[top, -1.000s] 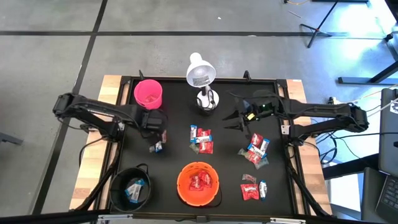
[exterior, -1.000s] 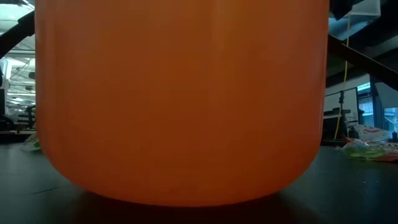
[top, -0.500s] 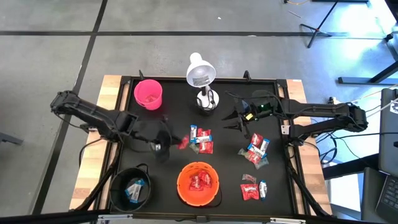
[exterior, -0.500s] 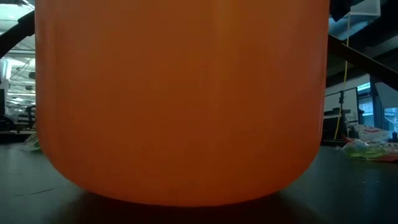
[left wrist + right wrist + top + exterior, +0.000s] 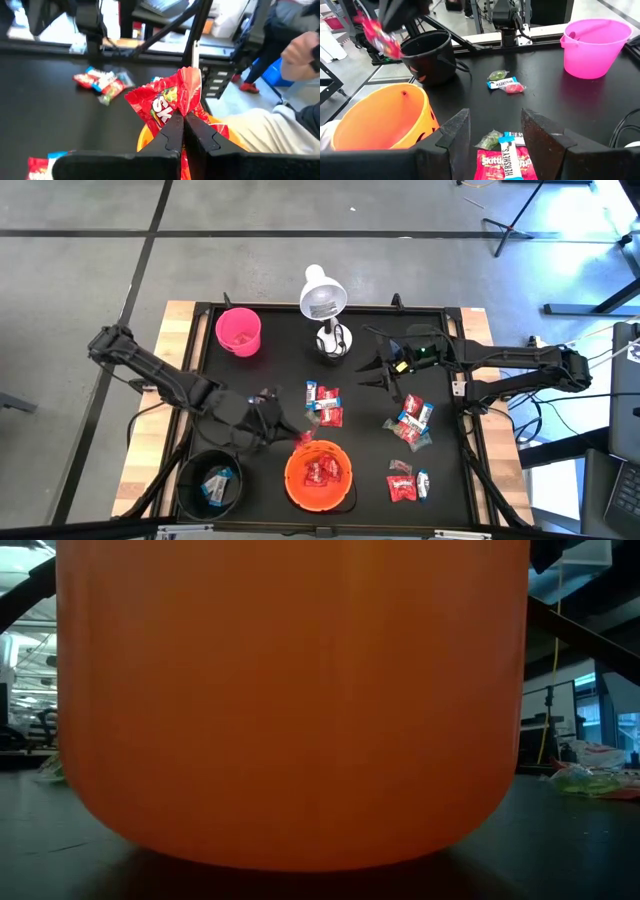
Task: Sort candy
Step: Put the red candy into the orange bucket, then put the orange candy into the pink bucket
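Left wrist view, crinkled glossy red candy (image 5: pixel 167 102)

Swung from beside the pink cup (image 5: pixel 238 331) toward the table's front, left gripper (image 5: pixel 298 439) now clamping a red candy (image 5: pixel 304 440) at the orange bowl's (image 5: pixel 319 476) rim.

orange bowl (image 5: pixel 318 475) open-topped, lamp (image 5: pixel 325 310) at table's back edge
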Controlling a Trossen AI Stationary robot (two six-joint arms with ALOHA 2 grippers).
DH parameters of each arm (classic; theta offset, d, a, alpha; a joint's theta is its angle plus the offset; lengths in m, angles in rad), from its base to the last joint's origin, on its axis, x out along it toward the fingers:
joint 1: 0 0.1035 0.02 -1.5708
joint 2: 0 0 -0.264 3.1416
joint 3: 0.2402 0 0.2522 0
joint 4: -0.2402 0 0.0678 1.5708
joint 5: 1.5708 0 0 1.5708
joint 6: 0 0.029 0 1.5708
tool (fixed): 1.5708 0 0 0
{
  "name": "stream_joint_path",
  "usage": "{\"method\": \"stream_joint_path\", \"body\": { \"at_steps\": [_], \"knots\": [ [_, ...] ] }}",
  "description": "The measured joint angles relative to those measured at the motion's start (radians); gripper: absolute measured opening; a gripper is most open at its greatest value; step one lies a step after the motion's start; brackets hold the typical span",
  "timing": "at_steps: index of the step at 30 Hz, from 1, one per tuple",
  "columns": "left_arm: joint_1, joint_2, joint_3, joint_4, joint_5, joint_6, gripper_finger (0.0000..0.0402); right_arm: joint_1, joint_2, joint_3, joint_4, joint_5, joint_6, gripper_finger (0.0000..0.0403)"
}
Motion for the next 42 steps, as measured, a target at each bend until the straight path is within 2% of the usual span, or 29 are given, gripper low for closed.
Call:
{"method": "stream_joint_path", "body": {
  "at_steps": [14, 21, 32, 38, 42],
  "knots": [
    [0.003, 0.156, 0.0, 0.165, 0.115, -0.017, 0.0, 0.0, 0.0, 0.0, 0.001, 0.0, 0.017, 0.0174],
    [0.022, 0.196, 0.0, 0.089, 0.133, -0.032, 0.0009, 0.0, 0.0, 0.0, 0.002, 0.0, 0.022, 0.0174],
    [0.032, 0.197, 0.0, 0.087, 0.135, -0.035, 0.0085, 0.001, 0.0, 0.0, -0.004, 0.0, 0.026, 0.0174],
    [0.032, 0.155, 0.0, 0.053, 0.133, -0.039, 0.01, 0.001, 0.0, 0.0, -0.006, -0.002, 0.027, 0.0174],
    [0.032, 0.073, 0.0, -0.075, 0.082, -0.085, 0.0101, 0.001, 0.0, 0.0, -0.008, -0.002, 0.026, 0.0174]
  ]
}}
